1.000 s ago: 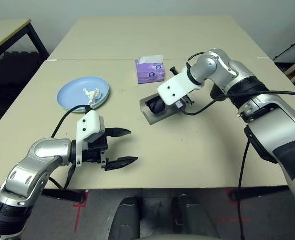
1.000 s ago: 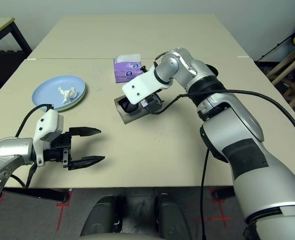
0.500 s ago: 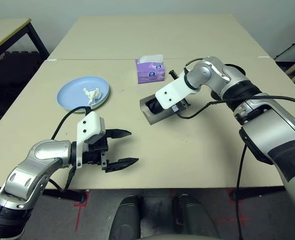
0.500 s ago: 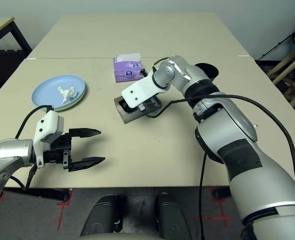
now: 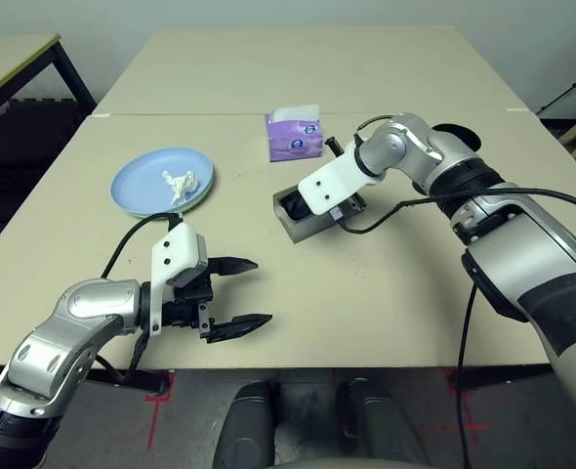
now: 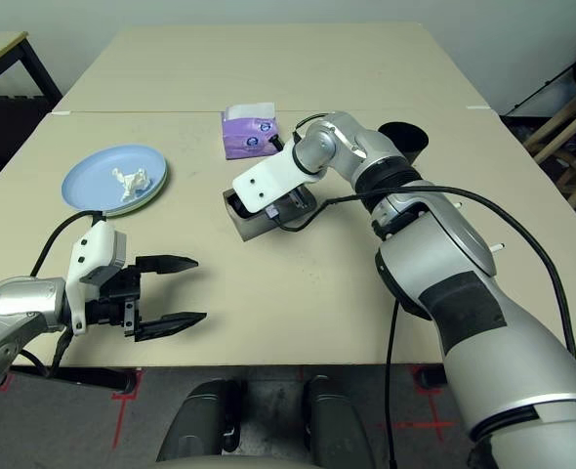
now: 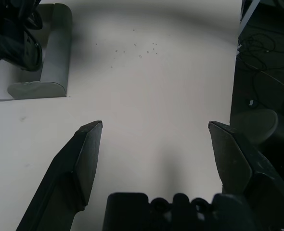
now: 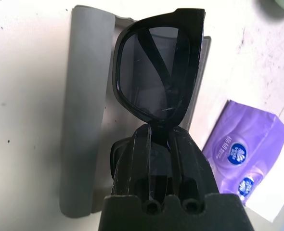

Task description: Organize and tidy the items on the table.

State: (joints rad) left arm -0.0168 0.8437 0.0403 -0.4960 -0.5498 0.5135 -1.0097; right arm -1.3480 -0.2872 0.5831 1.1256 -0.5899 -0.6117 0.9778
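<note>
- head view: left pincer (image 5: pixel 237 293) released, hovering low over the near edge of the desk (image 5: pixel 386 293); light blue plate (image 5: pixel 144 186) with crumpled white paper wad (image 5: pixel 179 185) well behind it; purple tissue box (image 5: pixel 293 139) behind grey glasses case (image 5: pixel 298 227); black cup (image 6: pixel 402 139) behind the right arm
- left wrist: fingers (image 7: pixel 82 159) spread wide over bare desk, case off to one side
- right wrist: right pincer (image 8: pixel 160 137) clenched on black sunglasses (image 8: pixel 154 77), lenses over the open case

One blue plate (image 5: pixel 161 183), one paper wad (image 5: pixel 180 185), one glasses case (image 5: pixel 308 221), one sunglasses (image 8: pixel 157 72), one tissue pack (image 5: pixel 294 138), one cup (image 6: pixel 402 140)
</note>
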